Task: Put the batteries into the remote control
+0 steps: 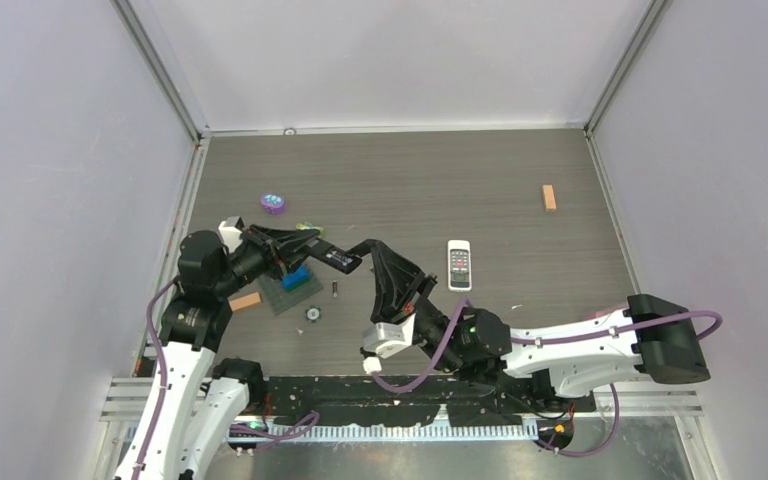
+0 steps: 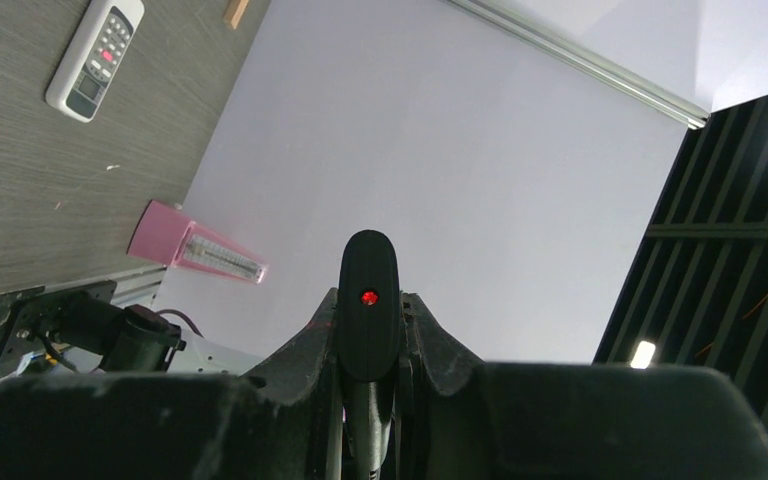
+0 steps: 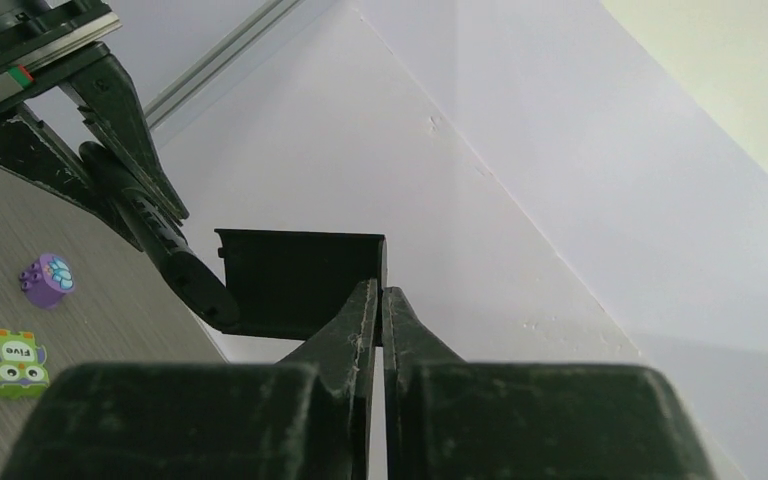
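Grey tabletop [image 1: 410, 190] at centre left bears one loose battery [image 1: 335, 289] while our left tool [image 2: 370, 345] pinches the black remote [image 2: 367, 290] and our right tool [image 3: 380, 300] pinches its cover plate [image 3: 300, 280], so we judge loading not yet begun.

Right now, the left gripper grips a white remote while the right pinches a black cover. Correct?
No: the left wrist view shows the left gripper gripping a black remote; the white remote lies on the table. The right gripper pinches the black cover.
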Robot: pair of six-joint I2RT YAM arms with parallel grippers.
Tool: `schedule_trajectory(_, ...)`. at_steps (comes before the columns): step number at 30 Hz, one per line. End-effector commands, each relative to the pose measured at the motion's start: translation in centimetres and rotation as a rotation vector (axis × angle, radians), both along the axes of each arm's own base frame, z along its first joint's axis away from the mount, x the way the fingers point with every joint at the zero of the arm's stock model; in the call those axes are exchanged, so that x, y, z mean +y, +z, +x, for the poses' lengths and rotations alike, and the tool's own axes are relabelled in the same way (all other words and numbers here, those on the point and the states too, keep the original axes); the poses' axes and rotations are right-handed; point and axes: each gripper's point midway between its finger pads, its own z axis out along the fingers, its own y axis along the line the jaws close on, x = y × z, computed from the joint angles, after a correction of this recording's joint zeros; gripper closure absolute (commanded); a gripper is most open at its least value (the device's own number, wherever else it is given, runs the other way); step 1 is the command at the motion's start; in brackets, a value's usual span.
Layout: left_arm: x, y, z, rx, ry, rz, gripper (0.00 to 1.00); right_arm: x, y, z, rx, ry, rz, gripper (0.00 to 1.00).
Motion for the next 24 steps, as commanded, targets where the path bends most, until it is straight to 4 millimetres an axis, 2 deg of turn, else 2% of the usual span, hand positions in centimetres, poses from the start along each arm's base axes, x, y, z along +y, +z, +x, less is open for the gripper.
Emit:
schedule_trajectory(1,0.2,2.6,0.0,-0.053,0.02,-0.043,1.0,-0.7,1.6,-1.2,-0.058,0.06,0.059,0.9)
schedule_trajectory(10,0.1,3.1,0.4,-0.065,0.02,-0.051,1.0,-0.1,0.4,-2.5,-0.088,0.136,-0.011,0.86)
schedule_trajectory(15,0.1,2.8,0.4,-0.056,0.017,-0.042,1.0,0.0,0.9,-2.7,-0.117,0.121,-0.01,0.94)
schedule_trajectory(19,-0.1,2.7,0.2,-0.058,-0.003,-0.037,1.0,0.4,1.0,-2.9,-0.157,0.114,-0.017,0.95)
schedule_trajectory(24,-0.8,2.1,-1.1,-0.054,-0.08,0.012,1.0,1.0,0.6,-4.3,-0.233,0.151,-0.073,0.95)
